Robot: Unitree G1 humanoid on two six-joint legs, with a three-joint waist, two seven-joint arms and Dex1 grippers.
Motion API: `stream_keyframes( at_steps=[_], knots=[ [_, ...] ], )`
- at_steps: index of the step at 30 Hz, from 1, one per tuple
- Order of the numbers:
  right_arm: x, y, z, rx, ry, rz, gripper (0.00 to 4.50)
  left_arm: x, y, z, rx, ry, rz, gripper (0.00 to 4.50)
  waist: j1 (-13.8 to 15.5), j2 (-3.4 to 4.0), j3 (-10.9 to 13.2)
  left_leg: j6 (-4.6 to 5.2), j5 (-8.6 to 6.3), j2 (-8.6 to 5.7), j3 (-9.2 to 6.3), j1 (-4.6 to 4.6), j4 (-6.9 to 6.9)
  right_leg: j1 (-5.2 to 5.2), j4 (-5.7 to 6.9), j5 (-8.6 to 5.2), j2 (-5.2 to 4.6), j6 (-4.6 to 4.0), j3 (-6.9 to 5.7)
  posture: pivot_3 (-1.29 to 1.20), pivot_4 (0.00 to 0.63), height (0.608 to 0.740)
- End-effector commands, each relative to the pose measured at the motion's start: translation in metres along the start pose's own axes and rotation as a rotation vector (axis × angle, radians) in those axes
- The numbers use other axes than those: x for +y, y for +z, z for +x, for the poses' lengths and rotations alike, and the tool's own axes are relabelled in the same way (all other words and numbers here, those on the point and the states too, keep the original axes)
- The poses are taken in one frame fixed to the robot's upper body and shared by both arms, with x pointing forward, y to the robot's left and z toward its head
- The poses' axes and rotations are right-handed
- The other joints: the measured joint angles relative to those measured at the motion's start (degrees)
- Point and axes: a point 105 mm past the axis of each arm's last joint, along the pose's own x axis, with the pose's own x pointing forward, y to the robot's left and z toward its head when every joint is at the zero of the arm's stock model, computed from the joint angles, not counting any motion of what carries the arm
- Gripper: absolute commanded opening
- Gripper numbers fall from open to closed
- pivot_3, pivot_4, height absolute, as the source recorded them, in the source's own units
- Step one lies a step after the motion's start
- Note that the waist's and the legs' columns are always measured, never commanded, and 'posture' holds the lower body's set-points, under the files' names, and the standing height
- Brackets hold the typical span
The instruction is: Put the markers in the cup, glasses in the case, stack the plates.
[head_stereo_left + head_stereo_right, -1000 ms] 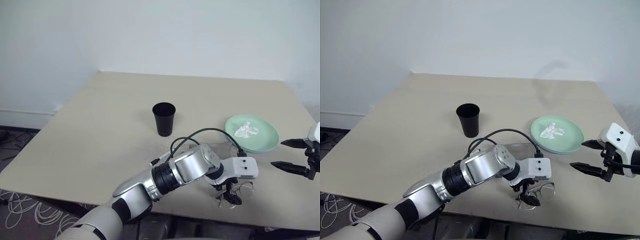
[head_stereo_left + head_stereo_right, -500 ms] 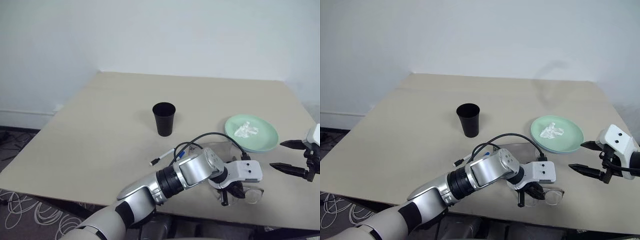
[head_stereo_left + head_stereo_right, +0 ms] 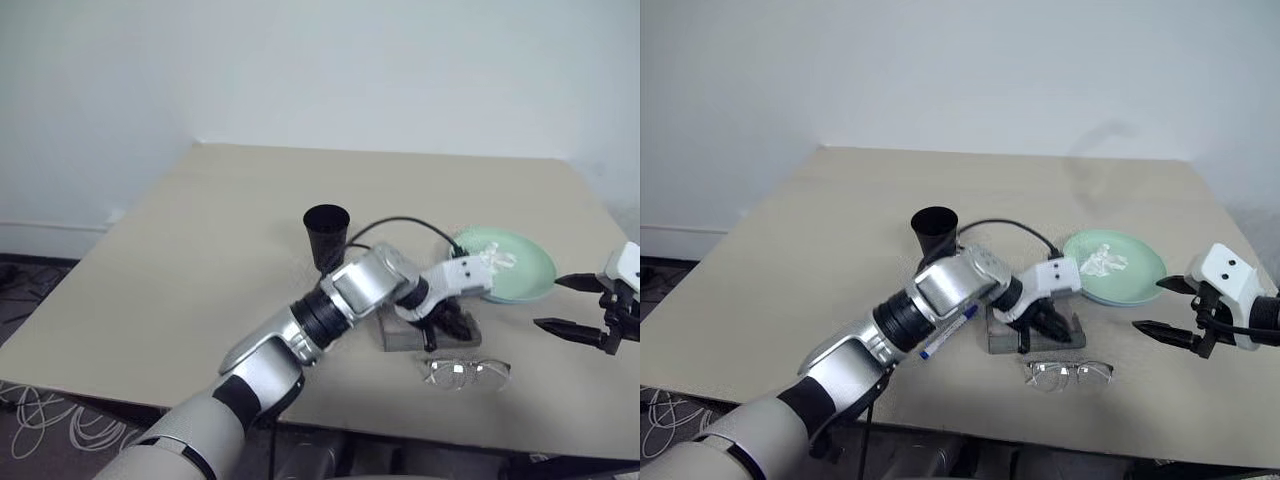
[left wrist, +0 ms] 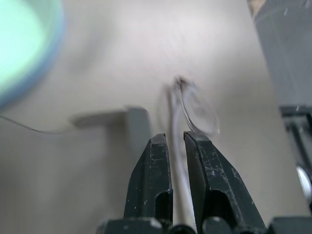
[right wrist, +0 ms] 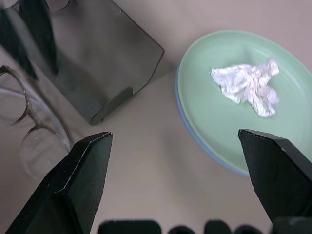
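Head views: one black cup [image 3: 326, 235], one grey case [image 3: 1032, 333], one pair of glasses [image 3: 1068, 373], one blue-capped marker [image 3: 949, 332] and two stacked plates [image 3: 1137, 281], mint green over light blue, holding one crumpled tissue [image 3: 1102, 261], lie on the surface [image 3: 200, 260]. The left hand [image 3: 1046, 322], fingers pressed together and empty, hangs over the case; the glasses lie just beyond it toward the near edge. The right hand [image 3: 1160, 308], fingers spread, hovers beside the plates. The second marker cannot be made out.

Left wrist view: the glasses [image 4: 195, 107] appear blurred past the nearly touching fingertips.

Right wrist view: the case [image 5: 105, 63] and glasses [image 5: 29, 124] are cut off at the frame edge.
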Motion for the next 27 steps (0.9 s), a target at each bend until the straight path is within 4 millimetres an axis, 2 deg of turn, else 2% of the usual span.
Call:
stream_keyframes(
  at_steps=[1,5,9,17,21,27],
  knots=[
    [-0.007,0.007,-0.002,-0.019,-0.034,-0.034,4.5,0.011,0.016,-0.022,-0.073,-0.007,-0.002,0.47,0.0,-0.01,0.0,0.02,-0.01,0.0,-0.03,0.0,0.01,-0.01,0.0,0.03,0.0,0.13,-0.02,0.0,0.0,0.722],
    [-0.008,0.009,-0.001,-0.025,-0.037,-0.038,4.5,0.022,0.012,-0.03,-0.071,0.024,-0.001,0.47,0.3,-0.01,0.0,0.17,-0.1,-0.04,-0.12,0.0,0.12,-0.02,0.0,-0.02,0.03,0.35,-0.05,0.0,0.0,0.722],
    [-0.01,0.01,0.0,-0.028,-0.041,-0.04,4.5,0.019,0.011,-0.028,-0.059,0.026,0.036,0.47,0.3,0.0,0.0,0.32,-0.2,-0.13,-0.19,-0.04,0.33,0.03,0.0,-0.02,0.04,0.39,-0.02,0.0,0.0,0.722],
    [-0.01,0.012,0.004,-0.033,-0.04,-0.043,4.5,0.003,-0.002,-0.006,0.062,0.067,0.293,0.47,0.3,0.0,0.0,0.47,-0.29,-0.34,-0.18,-0.09,0.49,0.11,-0.02,0.1,-0.06,0.9,0.11,0.0,0.0,0.722],
    [-0.009,0.013,0.006,-0.036,-0.039,-0.042,4.5,-0.011,0.0,0.002,0.05,0.017,0.285,1.35,0.3,0.01,0.0,0.47,-0.29,-0.35,-0.17,-0.1,0.5,0.11,-0.01,0.18,-0.06,0.95,0.14,0.0,0.0,0.722],
    [-0.009,0.013,0.008,-0.039,-0.04,-0.04,4.5,-0.021,0.009,0.016,0.04,0.017,0.31,3.5,0.3,0.01,0.0,0.47,-0.29,-0.35,-0.16,-0.09,0.5,0.11,0.0,0.2,-0.08,0.93,0.14,0.0,0.0,0.722]
  ],
)
